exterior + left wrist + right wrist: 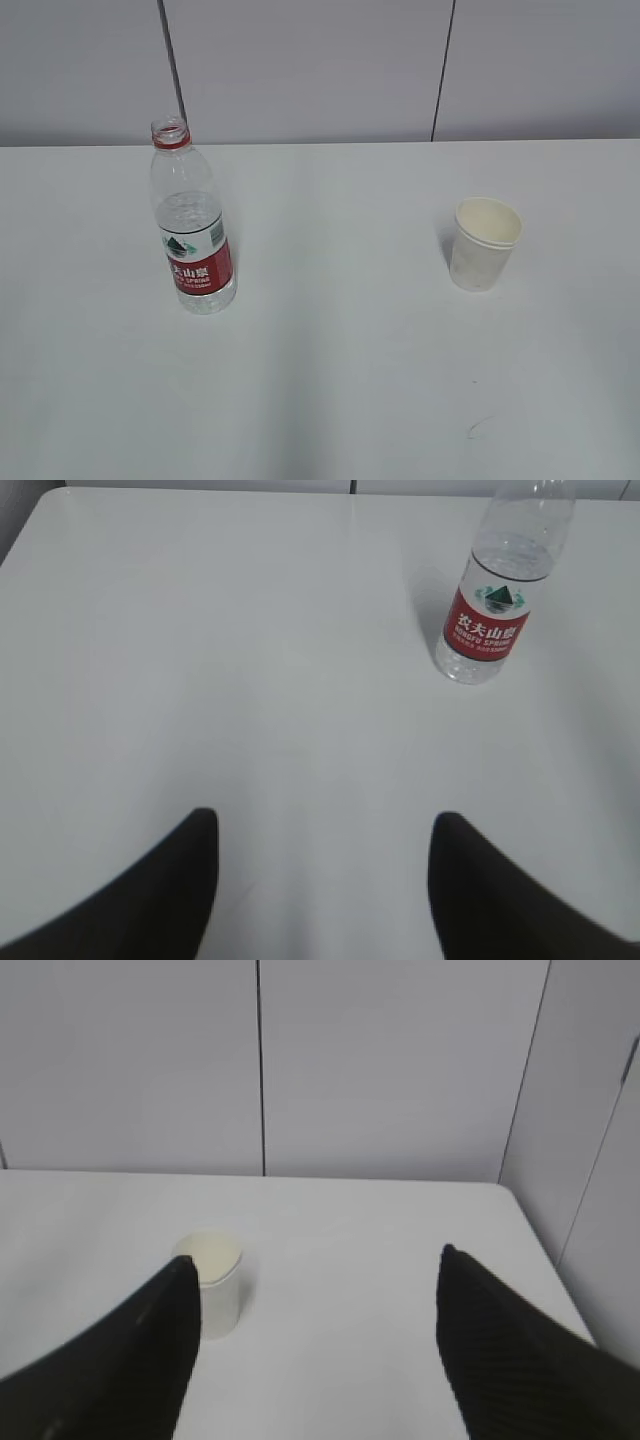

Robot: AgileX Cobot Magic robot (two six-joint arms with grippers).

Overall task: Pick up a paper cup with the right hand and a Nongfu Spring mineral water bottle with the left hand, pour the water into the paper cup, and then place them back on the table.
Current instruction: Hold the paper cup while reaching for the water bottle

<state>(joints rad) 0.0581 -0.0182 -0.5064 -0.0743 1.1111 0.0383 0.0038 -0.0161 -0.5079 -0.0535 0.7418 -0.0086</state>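
The Nongfu Spring mineral water bottle (193, 225) stands upright and uncapped on the left part of the white bench (330, 380), its red-and-white label facing the exterior camera; the paper cup (484, 243) stands upright well apart from it on the right part of the bench, mouth up, a second rim showing just under the first; neither arm shows in the exterior view. In the left wrist view the left hand (320, 855) hangs over bare bench with its two dark fingers (180, 880) spread wide and holding nothing; the bottle stands ahead of it and off to the right, its top cut off by the frame edge. In the right wrist view the right hand (315, 1300) also has its fingers (500, 1350) spread wide and empty; the cup sits on the bench beyond the tip of the left-side finger, partly hidden by it; grey wall panels (400, 1060) rise behind the bench
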